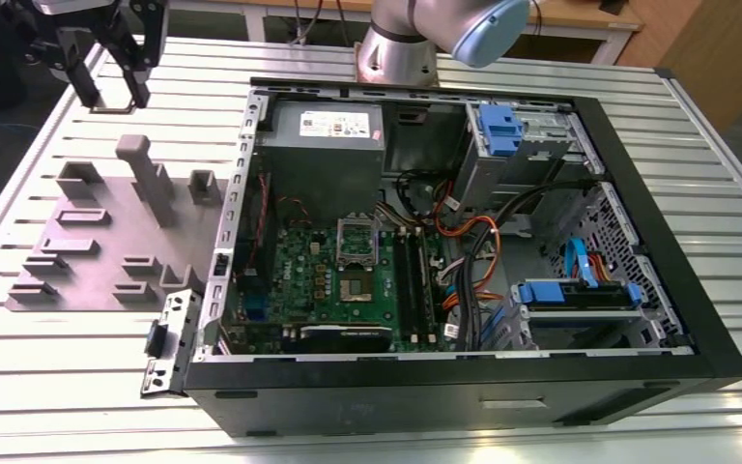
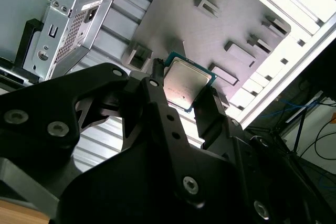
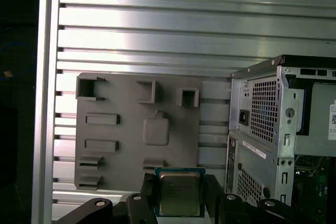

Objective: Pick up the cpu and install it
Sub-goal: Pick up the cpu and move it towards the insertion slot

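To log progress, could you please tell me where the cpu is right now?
In the first wrist view the cpu is clamped between the jaws of the gripper, near the grey fixture plate, with the open computer case to one side.

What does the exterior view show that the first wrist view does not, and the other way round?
From the exterior view: the socket frame, the orange cables and the blue drive carriers. From the first wrist view: the cpu, clamped in the gripper. In both: the grey fixture plate, the slatted table and the power supply.
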Robot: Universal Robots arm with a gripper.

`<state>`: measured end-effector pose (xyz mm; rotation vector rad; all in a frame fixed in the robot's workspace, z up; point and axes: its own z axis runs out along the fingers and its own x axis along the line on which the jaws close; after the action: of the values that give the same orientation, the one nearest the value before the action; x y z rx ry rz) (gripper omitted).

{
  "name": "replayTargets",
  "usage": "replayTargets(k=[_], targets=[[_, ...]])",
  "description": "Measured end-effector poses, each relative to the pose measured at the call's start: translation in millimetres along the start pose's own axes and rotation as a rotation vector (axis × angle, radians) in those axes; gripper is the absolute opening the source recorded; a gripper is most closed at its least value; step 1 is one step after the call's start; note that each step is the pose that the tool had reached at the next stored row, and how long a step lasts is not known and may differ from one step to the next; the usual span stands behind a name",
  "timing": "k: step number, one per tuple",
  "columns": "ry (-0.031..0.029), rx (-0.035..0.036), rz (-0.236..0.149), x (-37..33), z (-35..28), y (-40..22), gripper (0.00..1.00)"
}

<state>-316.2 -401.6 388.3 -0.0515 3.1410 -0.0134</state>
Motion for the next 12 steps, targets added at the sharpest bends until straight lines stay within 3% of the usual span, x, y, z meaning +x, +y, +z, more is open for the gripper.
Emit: replayTargets(k=[12], targets=[[0.0000,0.0000,0.000,-3.6,0.0,-0.1,0.47]])
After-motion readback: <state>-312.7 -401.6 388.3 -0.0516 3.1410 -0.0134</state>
